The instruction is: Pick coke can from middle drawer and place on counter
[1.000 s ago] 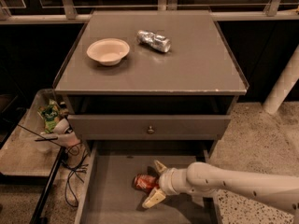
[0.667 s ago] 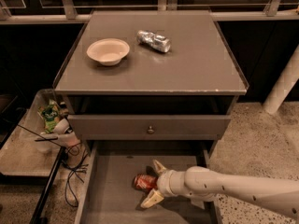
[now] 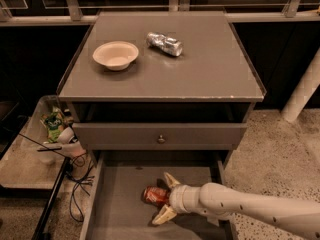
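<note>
Matt grey surface (image 3: 210,74); crinkled shiny metal can (image 3: 164,43); matt pale bowl (image 3: 115,55). Near, in the drawer (image 3: 120,194), smooth cream gripper (image 3: 161,199) around glossy red can (image 3: 154,196).

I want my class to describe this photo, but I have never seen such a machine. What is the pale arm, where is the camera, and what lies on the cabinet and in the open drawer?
This is a mobile robot with one arm. Only the arm shows here, reaching in from the lower right. A single camera looks down at the front of a grey cabinet. The arm ends in a gripper with two pale fingers, spread open inside the pulled-out middle drawer. Between the fingers the coke can lies on its side on the drawer floor, and it is not yet lifted. On the counter sit a pale bowl and a crinkled silver can.
</note>
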Motion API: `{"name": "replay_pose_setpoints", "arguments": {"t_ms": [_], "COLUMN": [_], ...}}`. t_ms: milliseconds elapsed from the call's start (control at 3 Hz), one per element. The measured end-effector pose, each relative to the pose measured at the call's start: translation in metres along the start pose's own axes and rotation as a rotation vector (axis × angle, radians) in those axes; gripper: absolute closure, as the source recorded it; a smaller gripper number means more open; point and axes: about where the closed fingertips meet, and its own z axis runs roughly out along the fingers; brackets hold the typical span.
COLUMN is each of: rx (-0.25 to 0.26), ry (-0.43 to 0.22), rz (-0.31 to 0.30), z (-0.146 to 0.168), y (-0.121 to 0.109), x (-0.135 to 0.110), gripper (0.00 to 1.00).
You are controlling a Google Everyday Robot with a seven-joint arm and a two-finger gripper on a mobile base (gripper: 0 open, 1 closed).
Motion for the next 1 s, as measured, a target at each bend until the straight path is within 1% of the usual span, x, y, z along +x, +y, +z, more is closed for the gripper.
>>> {"name": "replay_pose_setpoints", "arguments": {"t_ms": [667,1000], "rx": [-0.121,-0.122], "ry": [-0.008,-0.008], "rz": [0.042,0.043], "z": [0.0062,0.0062], "y": [0.0023,0.0023], "x": [0.0103,0.0103], "gripper": [0.0,0.18]}}
